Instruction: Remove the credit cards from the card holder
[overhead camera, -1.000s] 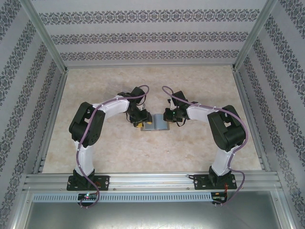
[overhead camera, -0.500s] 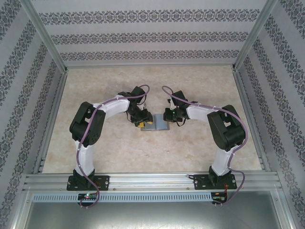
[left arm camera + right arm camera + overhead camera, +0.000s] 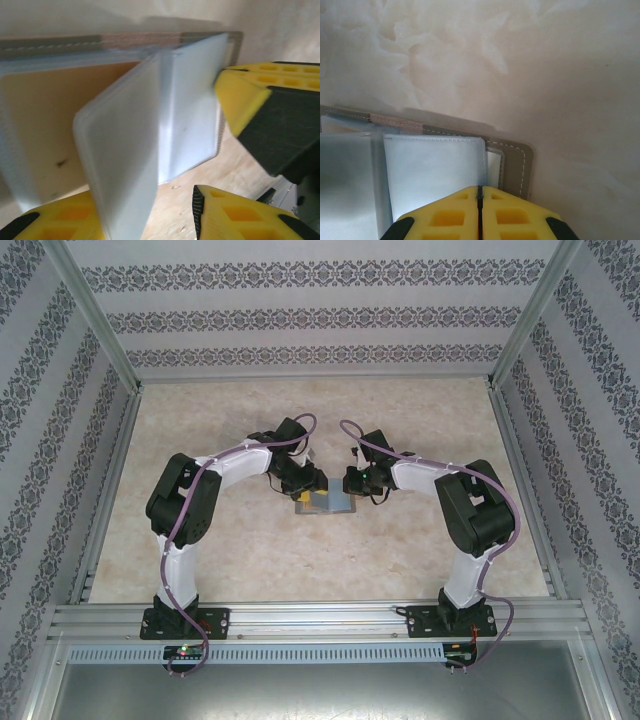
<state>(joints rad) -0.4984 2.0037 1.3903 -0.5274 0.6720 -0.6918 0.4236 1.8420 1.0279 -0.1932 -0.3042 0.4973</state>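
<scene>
From above, the holder (image 3: 328, 503) is a small flat patch at the frame's centre, wedged between the left gripper (image 3: 305, 486) and the right gripper (image 3: 351, 483); its contents are too small to read there. The left wrist view shows it lying open with its clear sleeves (image 3: 130, 150) fanned up. A tan card (image 3: 45, 130) sits in a pocket at the left. The left gripper (image 3: 145, 210) has its yellow fingers apart at the bottom edge, with one sleeve standing loose between them. The right gripper (image 3: 250, 105) comes in at upper right, against the holder's far end. The right wrist view shows the right gripper (image 3: 479, 192) with its fingers pressed together, the right sleeve's edge between them, tips over the right panel. That view also gives the holder's (image 3: 515, 155) taupe stitched rim and rounded corner. The table (image 3: 250, 550) is pale marbled beige, ringed by walls (image 3: 300, 320) papered in dark ornamental bands, with an aluminium rail (image 3: 320, 620) along the bottom. Seen from above, the open holder's long axis runs left to right.
</scene>
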